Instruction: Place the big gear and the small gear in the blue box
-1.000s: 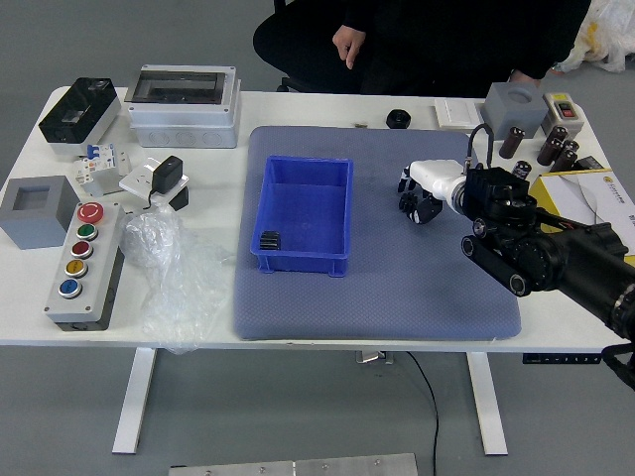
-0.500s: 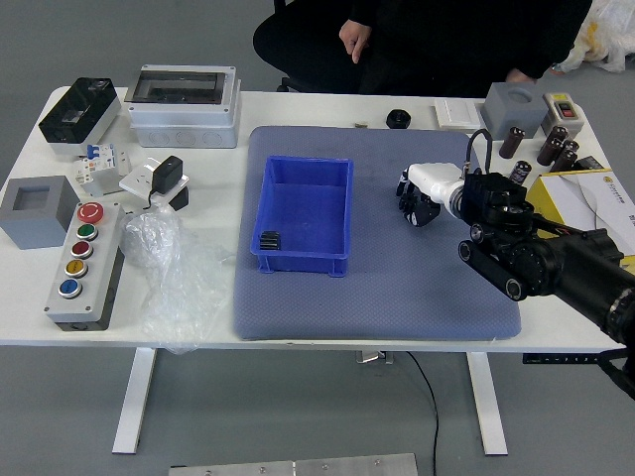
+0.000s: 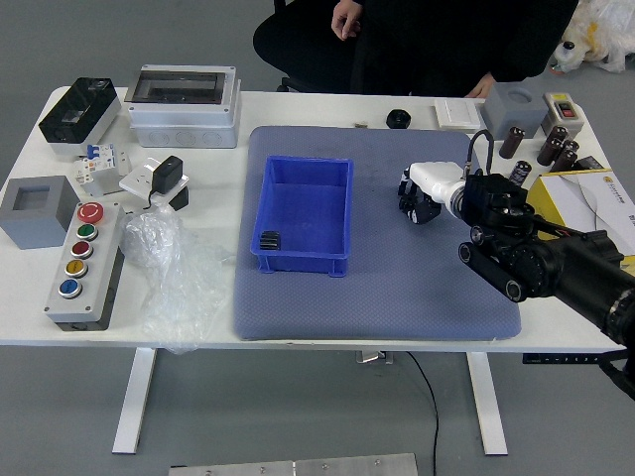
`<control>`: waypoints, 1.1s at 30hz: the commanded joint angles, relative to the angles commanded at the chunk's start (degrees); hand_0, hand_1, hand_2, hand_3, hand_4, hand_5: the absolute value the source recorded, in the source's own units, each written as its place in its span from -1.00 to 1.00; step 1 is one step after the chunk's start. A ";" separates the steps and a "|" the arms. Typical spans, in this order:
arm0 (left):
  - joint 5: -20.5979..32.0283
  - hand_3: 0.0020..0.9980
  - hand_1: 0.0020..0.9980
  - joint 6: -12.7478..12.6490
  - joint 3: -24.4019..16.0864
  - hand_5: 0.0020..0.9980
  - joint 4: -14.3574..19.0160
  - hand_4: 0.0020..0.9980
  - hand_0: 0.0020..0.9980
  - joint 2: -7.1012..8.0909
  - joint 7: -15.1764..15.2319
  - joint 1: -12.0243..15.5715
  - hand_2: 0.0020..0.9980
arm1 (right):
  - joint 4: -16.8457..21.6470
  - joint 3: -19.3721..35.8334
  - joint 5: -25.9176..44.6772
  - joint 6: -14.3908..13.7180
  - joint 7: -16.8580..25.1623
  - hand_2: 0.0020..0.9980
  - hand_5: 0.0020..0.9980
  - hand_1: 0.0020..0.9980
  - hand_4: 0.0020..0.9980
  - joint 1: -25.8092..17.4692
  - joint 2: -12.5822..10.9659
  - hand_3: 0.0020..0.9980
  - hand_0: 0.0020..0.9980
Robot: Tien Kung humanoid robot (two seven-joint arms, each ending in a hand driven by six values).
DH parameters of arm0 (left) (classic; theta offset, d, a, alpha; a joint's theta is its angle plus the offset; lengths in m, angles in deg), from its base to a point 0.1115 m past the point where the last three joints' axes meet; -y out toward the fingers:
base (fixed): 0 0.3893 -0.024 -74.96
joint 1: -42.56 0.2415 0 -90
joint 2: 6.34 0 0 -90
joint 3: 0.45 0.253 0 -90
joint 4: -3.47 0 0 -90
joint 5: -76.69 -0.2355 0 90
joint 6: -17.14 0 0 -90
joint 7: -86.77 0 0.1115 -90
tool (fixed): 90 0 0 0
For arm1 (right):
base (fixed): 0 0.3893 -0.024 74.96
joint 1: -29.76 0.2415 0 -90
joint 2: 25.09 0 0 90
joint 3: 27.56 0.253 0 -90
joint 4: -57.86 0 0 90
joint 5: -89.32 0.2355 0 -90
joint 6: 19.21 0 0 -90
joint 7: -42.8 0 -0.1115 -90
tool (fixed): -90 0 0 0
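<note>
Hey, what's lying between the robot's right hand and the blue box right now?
In the head view, only bare gray mat shows between the right hand and the blue box.

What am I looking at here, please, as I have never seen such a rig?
This is a humanoid robot at a white table, seen from a camera high on its own side, looking forward and down. Its right hand reaches in over a grey mat; I cannot tell whether it holds anything. The left arm is out of view. On the mat sits a blue box with a small black ridged piece in its near-left corner. Further left lie a button panel and clear plastic wrapping. A person is across the table, one hand near its far edge.
</note>
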 joint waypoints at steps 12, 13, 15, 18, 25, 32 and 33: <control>0.03 0.73 0.69 -0.02 0.01 0.38 -0.01 0.51 0.73 0.04 -0.03 0.01 0.70 | -0.19 -1.02 0.45 -0.36 0.00 0.12 -0.79 -0.07 0.10 -0.15 0.17 0.26 0.12; 0.04 0.73 0.69 -0.01 0.02 0.38 -0.01 0.51 0.73 0.05 -0.03 0.03 0.70 | -0.18 -0.98 0.44 -0.43 -0.01 0.12 -0.79 -0.07 0.10 -0.14 0.10 0.26 0.12; 0.02 0.73 0.69 0.01 0.01 0.38 0.00 0.51 0.73 0.06 -0.04 0.04 0.70 | -0.11 -0.85 0.40 -0.56 -0.02 0.12 -0.79 -0.07 0.10 -0.11 -0.06 0.26 0.12; -0.01 0.73 0.69 0.03 -0.05 0.38 0.01 0.51 0.73 0.10 -0.04 0.06 0.70 | 0.06 -0.66 0.30 -0.68 -0.06 0.10 -0.76 -0.07 0.07 -0.06 -0.40 0.26 0.11; -0.02 0.73 0.69 0.06 -0.21 0.38 0.01 0.51 0.73 0.31 -0.08 0.35 0.70 | 1.31 0.55 -0.74 -0.77 -0.26 0.09 -0.74 -0.08 0.05 -0.12 -1.97 0.25 0.12; -0.29 0.73 0.69 0.11 -0.83 0.38 0.04 0.51 0.73 0.63 -0.10 0.62 0.70 | 4.67 3.21 -3.89 -0.49 -0.86 0.09 -0.74 -0.09 0.04 -0.66 -4.90 0.24 0.12; -0.33 0.73 0.69 0.11 -0.93 0.38 0.04 0.51 0.73 0.69 -0.10 0.67 0.70 | 5.42 3.77 -4.62 -0.43 -0.98 0.09 -0.74 -0.09 0.04 -0.74 -5.44 0.24 0.12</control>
